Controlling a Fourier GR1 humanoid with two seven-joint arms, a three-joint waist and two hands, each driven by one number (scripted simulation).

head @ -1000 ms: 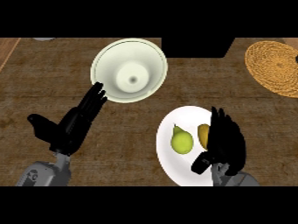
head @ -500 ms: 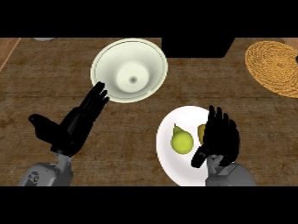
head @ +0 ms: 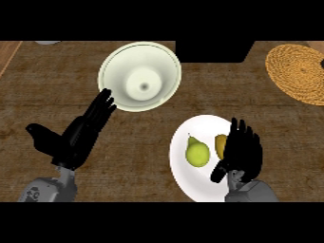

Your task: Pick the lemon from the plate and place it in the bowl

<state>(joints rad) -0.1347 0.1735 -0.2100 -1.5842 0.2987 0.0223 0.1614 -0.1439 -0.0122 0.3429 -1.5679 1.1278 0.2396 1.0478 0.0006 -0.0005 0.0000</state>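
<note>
I am holding my right hand [head: 242, 151], fingers straight and apart, over the plate [head: 192, 182] at lower right, covering the lemon [head: 221, 141] beside a pear [head: 197, 153]. My left hand [head: 80, 135] is resting open below the bowl [head: 140, 76].

We see a rough, matt brown countertop [head: 143, 142], coarse-grained like worn wood or fibre. The bowl [head: 139, 76] looks smooth, pale, slightly glossy, prob. ceramic. The plate [head: 192, 180] is smooth white, matt-ish. The lemon [head: 196, 153] has smooth golden-yellow skin. A woven mat [head: 301, 73] looks straw-like, v. textured. Both hands, left [head: 80, 135] and right [head: 243, 152], are matt black.
</note>
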